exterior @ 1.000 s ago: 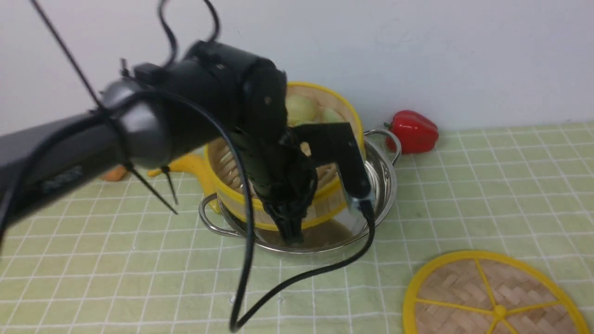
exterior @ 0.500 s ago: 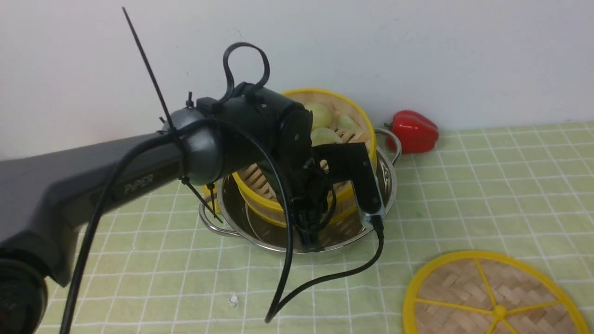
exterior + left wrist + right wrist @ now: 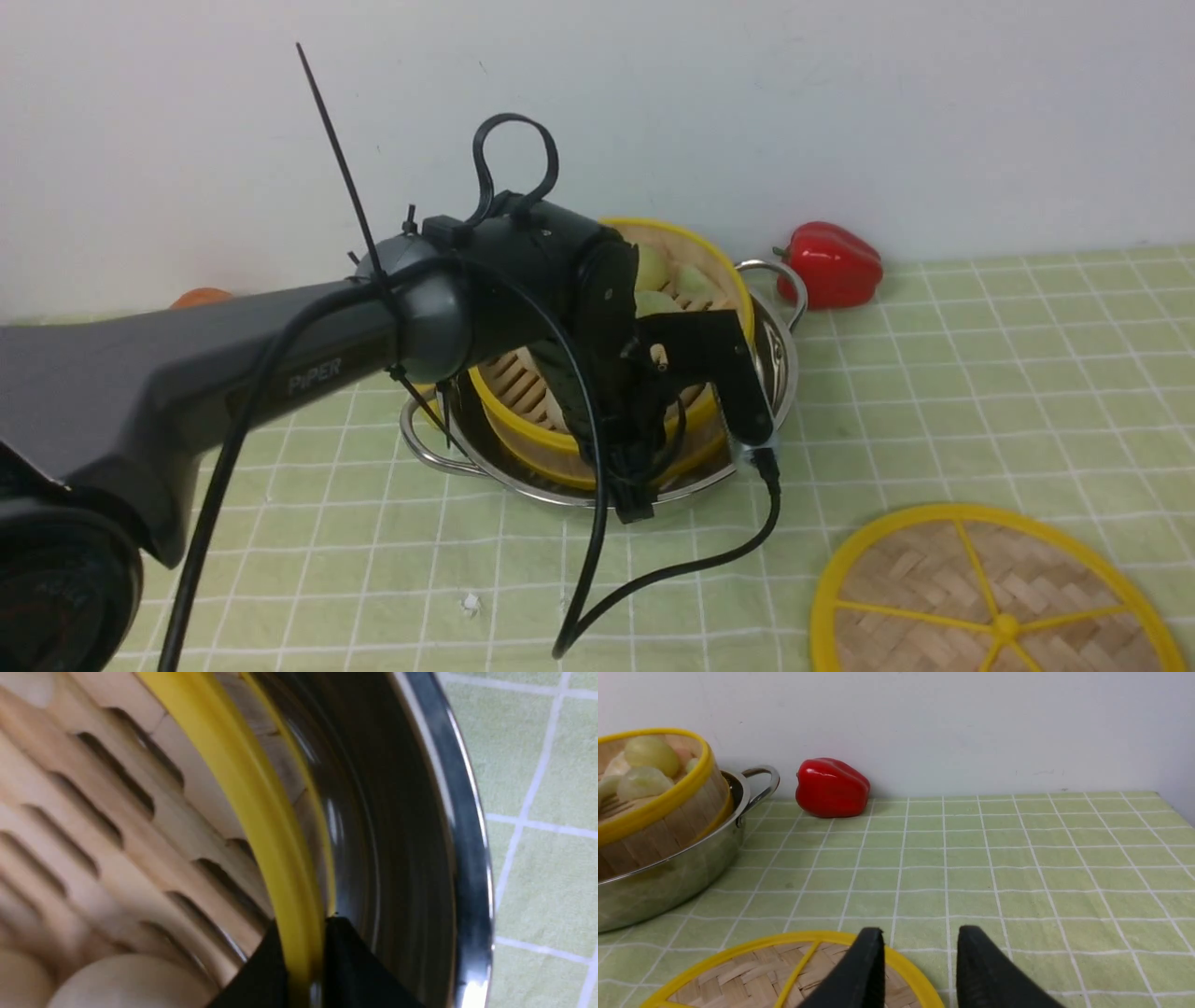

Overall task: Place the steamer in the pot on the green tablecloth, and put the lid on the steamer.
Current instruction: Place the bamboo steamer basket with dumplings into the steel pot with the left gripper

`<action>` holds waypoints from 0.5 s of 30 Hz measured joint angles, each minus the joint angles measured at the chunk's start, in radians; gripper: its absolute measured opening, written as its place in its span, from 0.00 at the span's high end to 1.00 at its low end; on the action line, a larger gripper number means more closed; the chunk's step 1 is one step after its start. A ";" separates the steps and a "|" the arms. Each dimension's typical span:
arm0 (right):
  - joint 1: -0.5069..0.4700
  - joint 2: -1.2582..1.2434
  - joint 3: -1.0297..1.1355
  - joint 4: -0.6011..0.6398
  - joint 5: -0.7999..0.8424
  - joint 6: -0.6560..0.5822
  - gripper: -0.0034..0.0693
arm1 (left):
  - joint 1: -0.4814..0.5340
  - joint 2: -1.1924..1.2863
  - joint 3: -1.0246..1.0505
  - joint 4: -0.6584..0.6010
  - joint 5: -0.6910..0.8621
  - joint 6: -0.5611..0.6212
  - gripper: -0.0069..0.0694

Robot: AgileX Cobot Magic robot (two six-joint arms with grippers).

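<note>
Round slatted bamboo steamer (image 3: 523, 397), yellow-rimmed, tilted inside shiny steel pot (image 3: 780, 347); left hand (image 3: 303, 933) pinches its rim; right hand (image 3: 920, 933) parted, empty.

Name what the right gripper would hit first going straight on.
The right gripper would probably meet the white wall behind the table, past the yellow-rimmed woven bamboo lid; depth is unclear.
</note>
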 joint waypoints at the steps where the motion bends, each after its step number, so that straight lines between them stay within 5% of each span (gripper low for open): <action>1: 0.000 0.000 0.000 0.000 0.000 0.000 0.62 | 0.000 0.000 0.000 0.000 0.000 0.000 0.80; 8: 0.000 0.000 0.000 0.000 0.000 0.000 0.62 | 0.000 0.000 -0.003 0.015 -0.025 0.000 0.51; 15: 0.000 0.000 0.000 0.000 0.000 0.000 0.62 | -0.001 -0.088 -0.004 0.100 -0.017 -0.088 0.35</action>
